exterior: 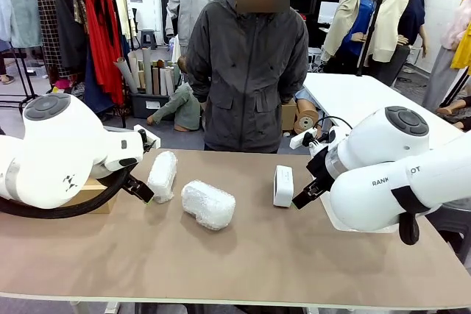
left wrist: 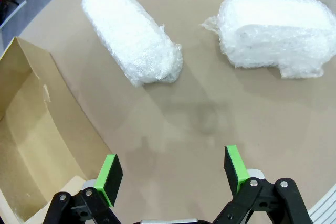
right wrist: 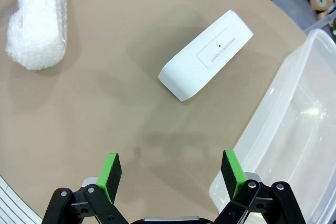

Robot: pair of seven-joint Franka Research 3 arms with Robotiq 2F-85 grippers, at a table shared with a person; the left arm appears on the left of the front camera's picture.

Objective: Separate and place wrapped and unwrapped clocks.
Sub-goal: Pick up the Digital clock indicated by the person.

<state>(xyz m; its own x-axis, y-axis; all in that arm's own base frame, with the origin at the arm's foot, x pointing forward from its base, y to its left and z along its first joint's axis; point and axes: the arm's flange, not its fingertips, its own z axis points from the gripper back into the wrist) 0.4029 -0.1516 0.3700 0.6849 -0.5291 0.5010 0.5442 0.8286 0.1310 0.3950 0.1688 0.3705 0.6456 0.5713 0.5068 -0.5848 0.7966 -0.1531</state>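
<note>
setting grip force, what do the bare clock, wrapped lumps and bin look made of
Bare clock: probably hard plastic, smooth matte white shell. Wrapped lumps: bubble wrap, visible bubbles and crinkled sheen; contents hidden. Bin: translucent plastic, see-through walls.

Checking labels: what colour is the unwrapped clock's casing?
Plain white. The unwrapped clock shows best in the right wrist view.

L hand (left wrist: 172, 171) open wide, aimed down; R hand (right wrist: 171, 172) likewise open, aimed down.

Two bubble-wrapped clocks (exterior: 162, 176) (exterior: 208, 204) lying left, bare white clock (exterior: 283, 185) upright right
</note>
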